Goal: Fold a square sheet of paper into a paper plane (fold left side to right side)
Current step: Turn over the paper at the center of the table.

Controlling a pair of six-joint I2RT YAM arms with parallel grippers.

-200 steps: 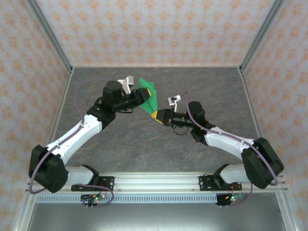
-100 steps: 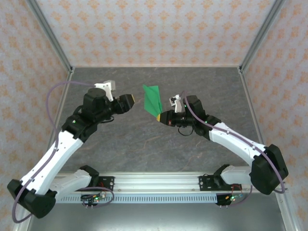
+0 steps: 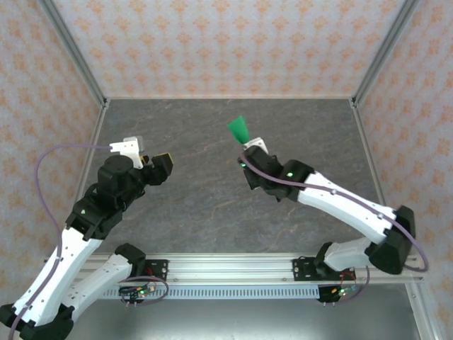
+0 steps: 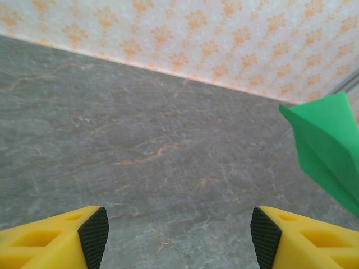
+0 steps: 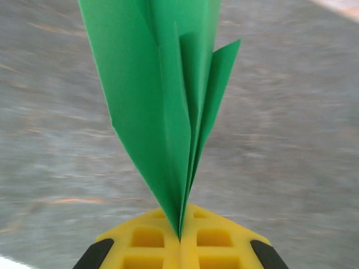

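A grey, marble-veined worktop point(image 3: 212, 205) is enclosed by walls point(image 3: 226, 42) papered in an orange floral print, with metal posts point(image 3: 76, 53) at the corners. The green paper plane point(image 3: 239, 130) is held upright above the far middle of the worktop, its pointed end pinched in the closed right hand point(image 5: 180, 238). Its upper part is cut off in the right wrist view, where the surface behind is blurred. The left hand point(image 4: 178, 230) is spread wide and empty, well apart to the left.
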